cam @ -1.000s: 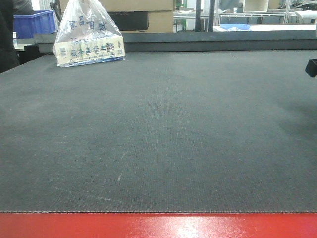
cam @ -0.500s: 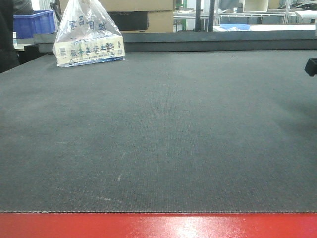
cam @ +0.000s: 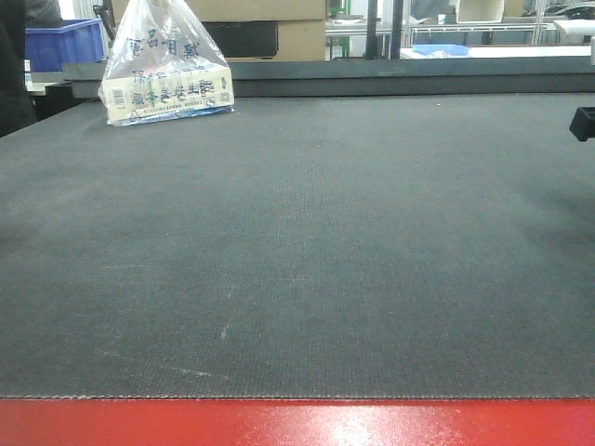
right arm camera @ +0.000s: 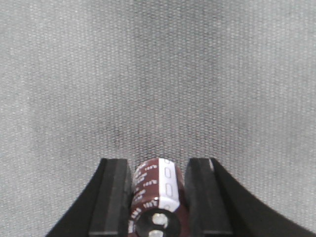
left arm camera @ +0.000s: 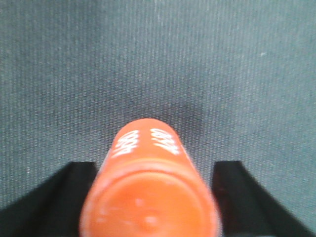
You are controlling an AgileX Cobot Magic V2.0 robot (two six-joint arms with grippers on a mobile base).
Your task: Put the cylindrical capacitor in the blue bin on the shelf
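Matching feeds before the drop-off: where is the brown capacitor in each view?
Front: not in it.
Left wrist: not in it; an orange cylinder shows there instead.
Right wrist: brown capacitor at bottom centre, clamped in the right gripper.
Shared landmark: the grey mat fills all three views.

Left pincer (left arm camera: 155, 168) grips wide — right pincer (right arm camera: 157, 165) clamps narrow.

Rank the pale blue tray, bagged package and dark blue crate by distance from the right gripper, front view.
From the right gripper, at the right edge:
1. pale blue tray, behind the table, right of centre.
2. bagged package, on the table, far left.
3. dark blue crate, behind it, leftmost.
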